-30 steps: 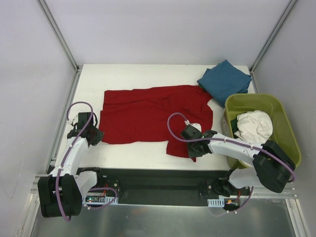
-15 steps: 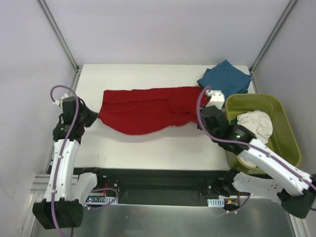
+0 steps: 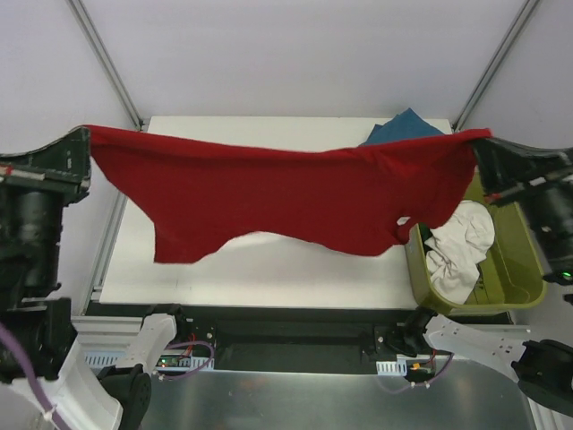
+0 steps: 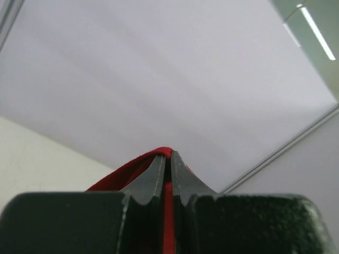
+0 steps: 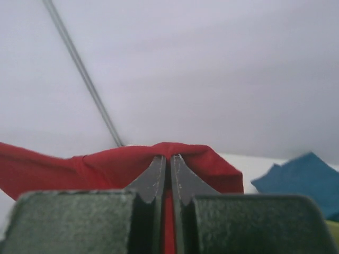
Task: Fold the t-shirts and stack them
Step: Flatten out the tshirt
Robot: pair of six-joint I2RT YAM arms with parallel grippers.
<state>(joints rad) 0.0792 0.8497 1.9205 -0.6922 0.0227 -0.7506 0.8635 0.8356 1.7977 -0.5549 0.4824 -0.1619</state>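
The deep red t-shirt (image 3: 286,197) hangs stretched high above the table, held at both ends. My left gripper (image 3: 85,139) is shut on its left corner; the cloth shows between the jaws in the left wrist view (image 4: 168,211). My right gripper (image 3: 479,143) is shut on its right corner, red cloth (image 5: 111,161) draping over its jaws. The teal-blue t-shirt (image 3: 403,125) lies folded at the table's far right corner, mostly hidden behind the red one; it also shows in the right wrist view (image 5: 302,182). The white t-shirt (image 3: 457,246) lies bunched in the tub.
The olive-green plastic tub (image 3: 524,278) stands at the table's right edge. The white table (image 3: 269,269) lies under the hanging shirt. Metal frame posts (image 3: 107,63) rise at the back corners.
Both arms have risen sharply toward the camera and spread apart, lifting the red shirt off the table and stretching it out in the air.
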